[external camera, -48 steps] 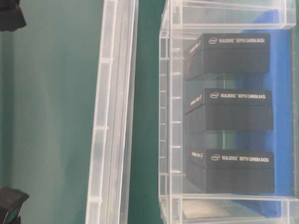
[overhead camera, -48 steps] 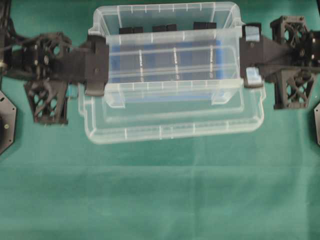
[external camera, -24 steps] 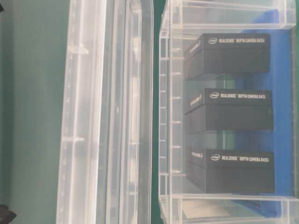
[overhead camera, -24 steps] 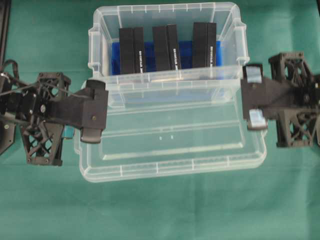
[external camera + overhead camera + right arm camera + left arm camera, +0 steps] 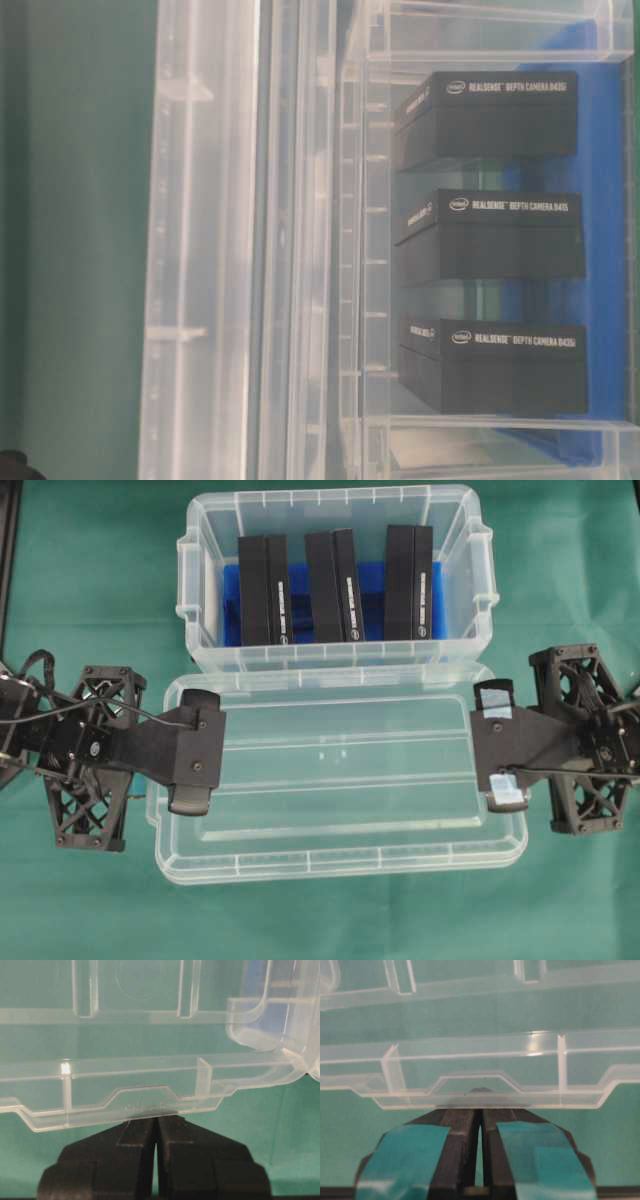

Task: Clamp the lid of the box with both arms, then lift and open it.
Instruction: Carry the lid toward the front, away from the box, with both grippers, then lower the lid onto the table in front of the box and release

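Overhead exterior view: flat green cloth-covered table (image 5: 330, 920) filling the whole scene, faint fold creases across it, nothing of the room beyond visible.

Toward the far edge, a deep clear plastic rectangular box (image 5: 335, 580) with handle lugs at both short ends, open on top. Inside, a blue base panel (image 5: 232, 605) and three black upright blocks (image 5: 340, 585) side by side; at table level, white lettering reading "REALSENSE DEPTH CAMERA" on each block (image 5: 490, 235).

Just in front of the box, on the near side, a flat clear plastic rectangular lid (image 5: 340, 770) with rounded corners, raised rim and lengthwise ribs, roughly level, long edge parallel to the box wall and close beside it. Held above the cloth.

At the lid's left short end, the left black gripper (image 5: 192, 758), teal tape on its fingers (image 5: 410, 1150); jaws pressed nearly together, clamped on the lid's edge tab (image 5: 475, 1092). At the right short end, the right black gripper (image 5: 497, 748), likewise pinched onto the rim (image 5: 150, 1105). Lattice-frame wrists (image 5: 90, 745) trailing outward on both sides.
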### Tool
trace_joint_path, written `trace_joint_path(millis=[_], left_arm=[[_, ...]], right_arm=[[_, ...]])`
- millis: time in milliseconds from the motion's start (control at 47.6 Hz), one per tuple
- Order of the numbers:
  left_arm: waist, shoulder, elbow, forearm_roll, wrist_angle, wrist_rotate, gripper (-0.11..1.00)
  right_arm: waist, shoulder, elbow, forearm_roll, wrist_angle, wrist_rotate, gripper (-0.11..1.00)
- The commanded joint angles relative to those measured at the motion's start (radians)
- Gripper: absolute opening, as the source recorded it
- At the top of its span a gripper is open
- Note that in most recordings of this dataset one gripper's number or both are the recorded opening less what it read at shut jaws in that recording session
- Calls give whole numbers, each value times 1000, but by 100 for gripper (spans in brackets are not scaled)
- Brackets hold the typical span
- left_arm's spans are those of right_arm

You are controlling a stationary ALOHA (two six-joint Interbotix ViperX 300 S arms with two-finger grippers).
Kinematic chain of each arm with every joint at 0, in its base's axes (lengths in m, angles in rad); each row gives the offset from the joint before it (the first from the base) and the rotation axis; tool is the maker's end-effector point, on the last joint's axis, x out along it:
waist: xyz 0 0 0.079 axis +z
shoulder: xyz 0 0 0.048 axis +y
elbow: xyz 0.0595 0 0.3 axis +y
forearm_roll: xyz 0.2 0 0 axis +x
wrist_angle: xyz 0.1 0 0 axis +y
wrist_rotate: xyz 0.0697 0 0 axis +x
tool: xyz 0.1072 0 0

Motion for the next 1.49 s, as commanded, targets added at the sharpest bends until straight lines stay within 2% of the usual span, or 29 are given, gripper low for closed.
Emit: trace_joint_path(millis=[0, 483, 778, 967, 1324, 1472], left_arm=[[14, 5, -92, 11, -28, 2, 0], [8, 18, -55, 11, -35, 2, 0], [8, 57, 11, 11, -104, 2, 0], [6, 89, 61, 11, -192, 0, 0], [-2, 181, 153, 5, -357, -21, 0], [-15, 219, 176, 3, -400, -21, 0]], right_arm=[[-6, 8, -97, -23, -34, 21, 0], [-3, 43, -92, -25, -38, 23, 0], [-3, 103, -61, -25, -77, 23, 0], [-2, 126, -9, -25, -140, 34, 0], [-2, 170, 129, -25, -333, 107, 0], [-2, 184, 167, -25, -371, 118, 0]])
